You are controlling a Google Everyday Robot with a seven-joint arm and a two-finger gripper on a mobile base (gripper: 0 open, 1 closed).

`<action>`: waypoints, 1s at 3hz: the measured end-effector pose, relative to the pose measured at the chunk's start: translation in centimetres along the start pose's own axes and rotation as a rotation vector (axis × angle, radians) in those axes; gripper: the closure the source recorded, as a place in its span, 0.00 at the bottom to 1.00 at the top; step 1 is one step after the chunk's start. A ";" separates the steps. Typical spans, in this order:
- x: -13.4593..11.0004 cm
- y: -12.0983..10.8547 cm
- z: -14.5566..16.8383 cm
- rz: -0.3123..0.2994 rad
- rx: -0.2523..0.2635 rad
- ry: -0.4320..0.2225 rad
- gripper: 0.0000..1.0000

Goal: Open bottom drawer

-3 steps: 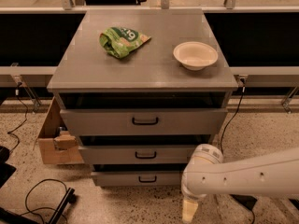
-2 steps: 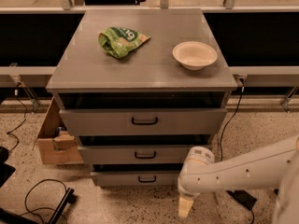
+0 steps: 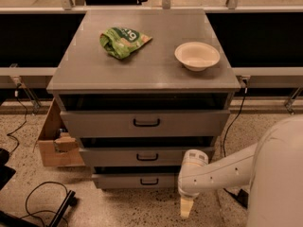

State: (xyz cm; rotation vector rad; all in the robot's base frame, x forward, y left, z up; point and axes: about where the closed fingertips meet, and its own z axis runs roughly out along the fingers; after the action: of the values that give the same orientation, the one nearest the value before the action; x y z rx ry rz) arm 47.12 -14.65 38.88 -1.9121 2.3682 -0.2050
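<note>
The grey metal cabinet [image 3: 142,77] has three drawers stacked in its front. The bottom drawer [image 3: 120,180] is the lowest and shortest panel, just above the floor, with a small black loop handle [image 3: 149,181]. Its front stands about level with the drawers above. My gripper [image 3: 186,207] hangs from the white arm [image 3: 222,171], pointing down at the floor. It is to the right of the bottom drawer's handle and a little lower, apart from the handle, in front of the drawer's right end.
A green chip bag [image 3: 122,40] and a white bowl [image 3: 197,56] sit on the cabinet top. A cardboard box [image 3: 57,143] stands at the cabinet's left. Black cables [image 3: 42,197] lie on the speckled floor at lower left. A cord [image 3: 233,122] hangs at the right.
The arm has moved left, bringing the gripper closer to the bottom drawer's right end. The drawers have not moved.
</note>
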 end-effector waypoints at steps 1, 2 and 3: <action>-1.3 -0.1 2.4 0.002 0.000 -0.021 0.00; -3.0 -0.5 6.1 -0.005 -0.003 -0.063 0.00; -4.0 -0.8 9.7 -0.002 -0.011 -0.093 0.00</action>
State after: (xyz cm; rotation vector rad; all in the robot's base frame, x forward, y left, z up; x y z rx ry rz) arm 50.24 -11.36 29.38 -1.8857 2.3125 -0.1005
